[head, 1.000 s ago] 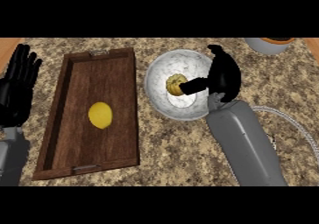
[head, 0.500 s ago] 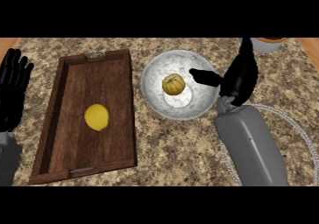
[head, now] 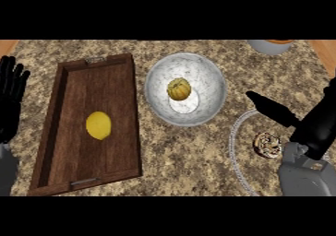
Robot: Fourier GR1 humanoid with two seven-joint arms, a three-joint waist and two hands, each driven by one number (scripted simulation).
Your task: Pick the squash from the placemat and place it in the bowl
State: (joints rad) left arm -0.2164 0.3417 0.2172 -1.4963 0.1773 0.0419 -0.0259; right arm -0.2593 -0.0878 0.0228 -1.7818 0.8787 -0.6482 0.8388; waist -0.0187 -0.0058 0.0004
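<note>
The squash (head: 179, 89), small, ribbed and tan-yellow, lies inside the white marbled bowl (head: 205, 73) at the counter's middle. My right hand (head: 321, 122) is at the right edge, well clear of the bowl, fingers straight and thumb spread, holding nothing. At the left edge my left hand (head: 9, 97) rests open with fingers up. The dark wooden tray (head: 69, 120) lies left of the bowl.
A yellow lemon (head: 99, 125) lies on the wooden tray. A round placemat with a small round pastry (head: 267, 144) sits at the lower right, partly behind my right forearm. A grey cup (head: 269, 45) stands at the back right.
My right hand let go of the squash in the bowl, opened, and drew back to the right and toward me. The placemat with the pastry has come into view.
</note>
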